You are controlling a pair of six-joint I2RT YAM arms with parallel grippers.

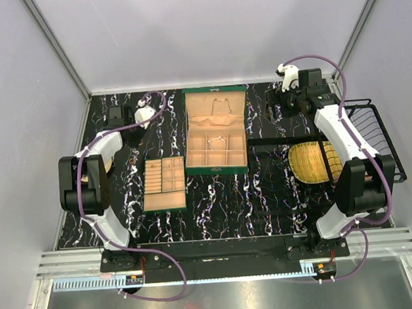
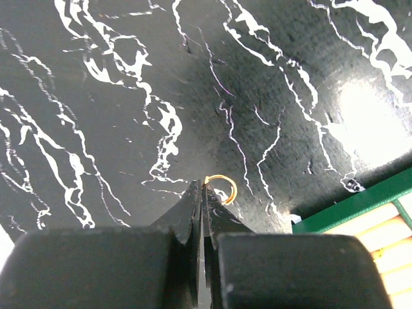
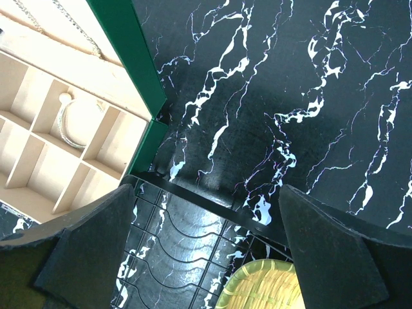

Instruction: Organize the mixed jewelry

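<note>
The left gripper (image 2: 201, 187) has its 2 black fingers (image 2: 187, 215) pressed together, nipping the edge of 1 small thin gold ring (image 2: 222, 177); the ring sticks out just to the right of the tips, over the black marbled table (image 2: 129, 77); the right gripper (image 3: 206, 190) has its 2 fingers (image 3: 96, 244) wide apart with nothing between them; past its left finger, 1 whitish bead bracelet (image 3: 62, 125) lies in 1 compartment of the open green jewelry box (image 3: 132, 58); 1 yellow woven mat (image 3: 264, 290) shows low down between these fingers.
</note>
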